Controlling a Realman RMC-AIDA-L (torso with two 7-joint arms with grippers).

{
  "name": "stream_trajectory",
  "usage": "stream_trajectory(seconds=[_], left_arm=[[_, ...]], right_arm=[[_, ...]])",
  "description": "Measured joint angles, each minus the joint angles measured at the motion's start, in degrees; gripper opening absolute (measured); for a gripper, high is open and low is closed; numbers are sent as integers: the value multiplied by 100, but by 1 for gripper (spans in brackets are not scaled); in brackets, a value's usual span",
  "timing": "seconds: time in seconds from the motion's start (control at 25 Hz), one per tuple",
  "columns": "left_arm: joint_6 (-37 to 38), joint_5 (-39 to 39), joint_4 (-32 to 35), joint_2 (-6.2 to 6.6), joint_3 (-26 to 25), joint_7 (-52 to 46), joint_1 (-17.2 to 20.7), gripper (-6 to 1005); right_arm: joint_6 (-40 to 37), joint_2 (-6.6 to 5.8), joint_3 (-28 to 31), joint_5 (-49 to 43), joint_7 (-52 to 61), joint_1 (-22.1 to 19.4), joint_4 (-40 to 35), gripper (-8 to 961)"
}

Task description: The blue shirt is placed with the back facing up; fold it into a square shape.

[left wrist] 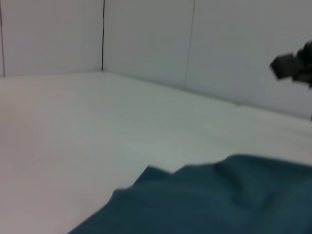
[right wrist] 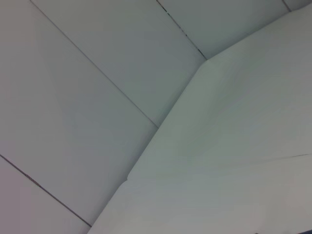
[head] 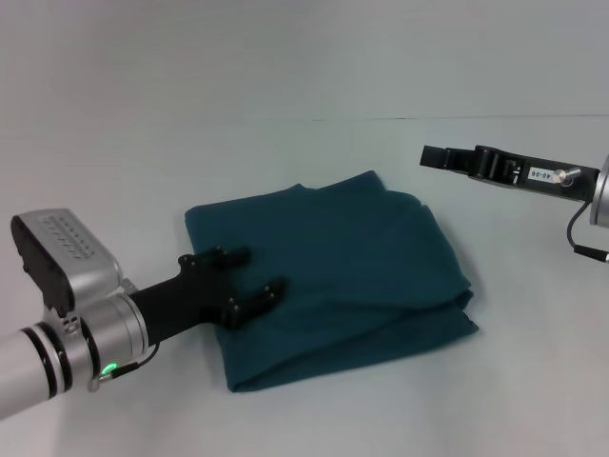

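Left gripper [head: 255, 274], fingers apart, is resting on the folded shirt [head: 352, 257], no lettering showing; right gripper [head: 430, 155] is hovering aside, fingers together.

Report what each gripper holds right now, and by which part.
Nothing is held. The left gripper is open, its fingers spread over the near-left edge of the folded blue shirt. The right gripper hangs in the air beyond the shirt's right side.
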Motion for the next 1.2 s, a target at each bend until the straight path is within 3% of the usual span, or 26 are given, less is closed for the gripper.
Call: stream_trajectory(seconds=[0.32,0.48,0.72,1.2], left_arm=[[-356,5,-56,-7,324,44,15,689],[-15,15,-4,-1,328,83,52,689],[1151,-5,365,19,314,81,269,689],[1278,14,296,-6,815,122,221,689]], right_arm=[[42,0,6,0,-25,0,21,43],[47,8,15,-1,-75,0,37,45],[50,16,17,-1,-85,-2,52,49],[117,51,16,-1,-155,-45,62,59]])
